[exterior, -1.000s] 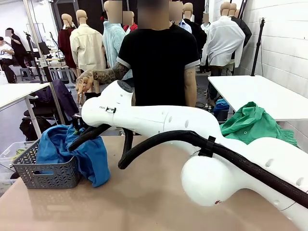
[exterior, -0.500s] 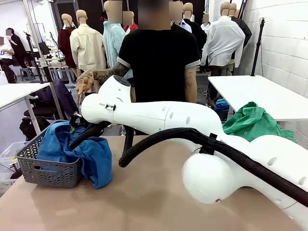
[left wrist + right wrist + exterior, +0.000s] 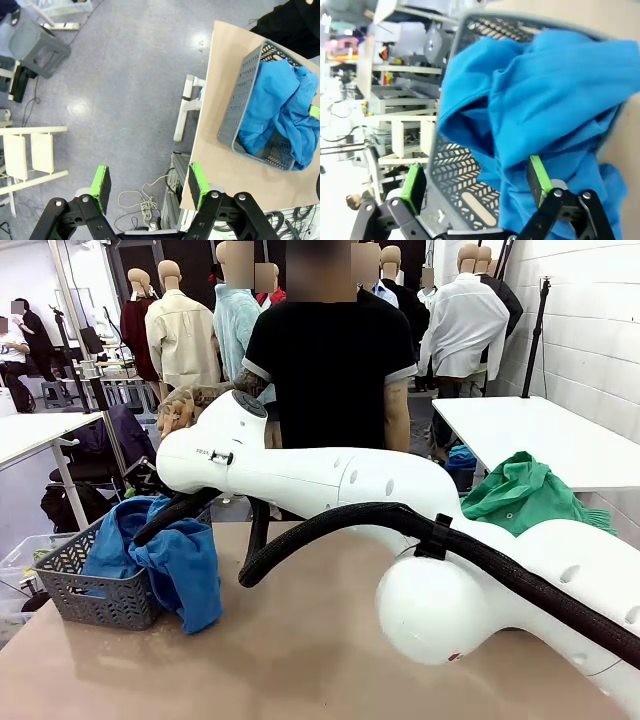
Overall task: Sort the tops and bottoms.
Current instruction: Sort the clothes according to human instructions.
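Observation:
A grey mesh basket (image 3: 90, 595) stands at the table's left edge with bright blue garments (image 3: 185, 570) heaped in it, one hanging over its near right rim. My right arm (image 3: 300, 480) reaches across the table to it. In the right wrist view my right gripper (image 3: 475, 182) is open just above the blue cloth (image 3: 555, 85) and the basket wall (image 3: 465, 185), holding nothing. My left gripper (image 3: 149, 186) is open and empty over the floor, off the table's edge, with the basket (image 3: 240, 95) and blue cloth (image 3: 275, 100) farther off. A sea-green garment (image 3: 520, 498) lies at the right.
A person in a black T-shirt (image 3: 330, 360) stands at the far side, one hand (image 3: 178, 408) raised near my right arm's wrist. My right arm's black cable (image 3: 400, 525) loops across the table's middle. A white table (image 3: 540, 435) stands at the back right.
My right gripper has opened and let go of the blue cloth, which now rests in the basket. Its wrist has drifted a little to the left. The left gripper has not changed.

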You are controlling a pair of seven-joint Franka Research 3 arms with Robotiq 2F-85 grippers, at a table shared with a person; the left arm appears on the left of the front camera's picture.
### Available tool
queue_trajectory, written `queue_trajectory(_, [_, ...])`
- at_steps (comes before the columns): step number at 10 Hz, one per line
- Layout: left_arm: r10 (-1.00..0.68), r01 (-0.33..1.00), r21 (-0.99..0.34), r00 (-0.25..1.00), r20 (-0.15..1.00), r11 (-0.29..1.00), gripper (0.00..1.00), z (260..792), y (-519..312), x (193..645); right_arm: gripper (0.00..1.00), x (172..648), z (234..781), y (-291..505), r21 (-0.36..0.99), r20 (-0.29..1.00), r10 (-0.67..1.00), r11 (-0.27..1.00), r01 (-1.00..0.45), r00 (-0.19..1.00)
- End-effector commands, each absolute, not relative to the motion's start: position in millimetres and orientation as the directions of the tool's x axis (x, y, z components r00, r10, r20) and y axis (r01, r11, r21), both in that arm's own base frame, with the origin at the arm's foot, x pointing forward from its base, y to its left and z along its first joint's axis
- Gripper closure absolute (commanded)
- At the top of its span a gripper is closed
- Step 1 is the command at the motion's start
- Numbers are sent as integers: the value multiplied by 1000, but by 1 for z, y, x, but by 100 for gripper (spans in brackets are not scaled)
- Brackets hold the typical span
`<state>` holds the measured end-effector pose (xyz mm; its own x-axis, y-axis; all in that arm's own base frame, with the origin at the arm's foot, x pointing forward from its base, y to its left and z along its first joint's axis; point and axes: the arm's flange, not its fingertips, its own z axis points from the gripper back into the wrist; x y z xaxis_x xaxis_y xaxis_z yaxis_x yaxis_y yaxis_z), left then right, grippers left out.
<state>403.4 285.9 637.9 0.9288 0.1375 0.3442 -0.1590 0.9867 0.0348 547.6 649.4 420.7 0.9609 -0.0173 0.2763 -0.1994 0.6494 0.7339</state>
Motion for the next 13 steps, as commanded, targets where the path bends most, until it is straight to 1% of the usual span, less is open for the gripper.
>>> queue_trajectory(1, [144, -171, 49, 929, 341, 984, 19, 638, 285, 401, 0, 735, 487, 881, 719, 353, 19, 635, -284, 935])
queue_trajectory(2, [144, -171, 49, 929, 341, 984, 19, 638, 285, 401, 0, 725, 501, 871, 699, 390, 22, 644, -312, 921])
queue_trajectory(3, [144, -171, 49, 929, 341, 984, 19, 638, 285, 401, 0, 710, 518, 853, 616, 453, 46, 705, -350, 890])
queue_trajectory(4, [144, -171, 49, 929, 341, 984, 19, 638, 285, 401, 0, 694, 531, 830, 503, 507, 61, 789, -352, 860])
queue_trajectory(5, [144, -171, 49, 929, 341, 984, 19, 638, 285, 401, 0, 675, 542, 806, 348, 516, 153, 862, -369, 843])
queue_trajectory(6, [144, -171, 49, 929, 341, 984, 19, 638, 285, 401, 0, 649, 552, 773, 193, 465, 186, 933, -304, 865])
queue_trajectory(7, [144, -171, 49, 929, 341, 984, 19, 638, 285, 401, 0, 625, 553, 741, 32, 370, 173, 980, -199, 913])
queue_trajectory(8, [144, -171, 49, 929, 341, 984, 19, 638, 285, 401, 0, 596, 545, 712, -90, 242, 120, 991, -100, 963])
queue_trajectory(9, [144, -171, 49, 929, 341, 984, 19, 638, 285, 401, 0, 573, 537, 686, -133, 155, 85, 989, -64, 984])
queue_trajectory(10, [144, -171, 49, 929, 341, 984, 19, 638, 285, 401, 0, 551, 526, 660, -94, 119, 19, 996, -8, 993])
queue_trajectory(11, [144, -171, 49, 929, 341, 984, 19, 638, 285, 401, 0, 521, 504, 594, 5, 371, 143, 988, -156, 917])
queue_trajectory(13, [144, -171, 49, 929, 341, 984, 19, 638, 285, 401, 0, 521, 504, 594, 5, 371, 143, 988, -156, 917])
